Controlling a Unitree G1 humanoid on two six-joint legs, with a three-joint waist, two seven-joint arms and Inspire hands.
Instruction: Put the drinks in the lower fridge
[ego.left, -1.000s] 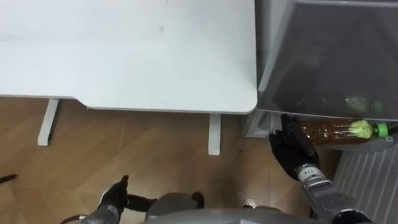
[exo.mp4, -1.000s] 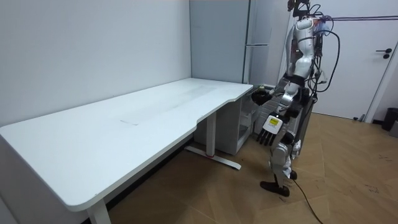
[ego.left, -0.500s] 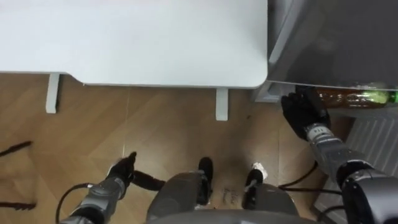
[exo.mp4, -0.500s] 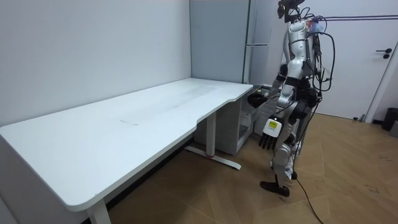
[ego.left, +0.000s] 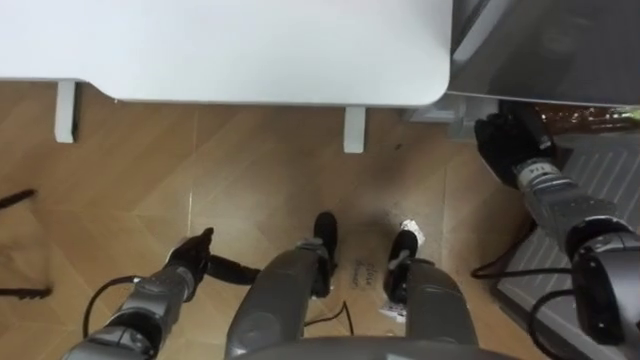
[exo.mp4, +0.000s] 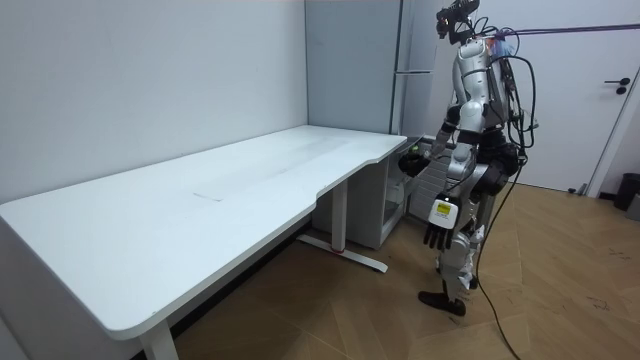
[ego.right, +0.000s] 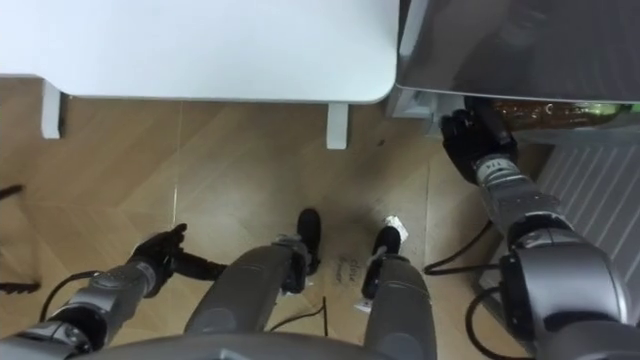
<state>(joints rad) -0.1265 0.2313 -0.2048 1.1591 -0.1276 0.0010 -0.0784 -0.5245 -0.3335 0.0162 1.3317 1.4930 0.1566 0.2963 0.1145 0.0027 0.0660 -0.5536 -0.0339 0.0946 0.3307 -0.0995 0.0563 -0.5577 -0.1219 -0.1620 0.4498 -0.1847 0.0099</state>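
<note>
The white bench (exo.mp4: 200, 200) runs away from me along the wall. Its rounded far corner ends just beside the grey fridge (exo.mp4: 350, 60), with open wooden floor (exo.mp4: 560, 290) on the room view's right and a closed door (exo.mp4: 622, 90) beyond. The robot stands on that floor at the bench's end, facing the fridge. Its left hand (ego.left: 190, 256) hangs low by its leg, fingers loose and apart, holding nothing. Its right hand (ego.right: 468, 133) reaches forward to the lip of the lower fridge compartment. It is at the butt of a bottle (ego.right: 545, 110) of brown drink that lies on its side inside, under the fridge's overhanging front. I cannot tell whether the fingers are round the bottle. A ribbed grey panel (ego.right: 590, 190) sits just to the right of that arm. A second ago the robot stood straighter; now it is bent lower, with the right hand at the same opening.
</note>
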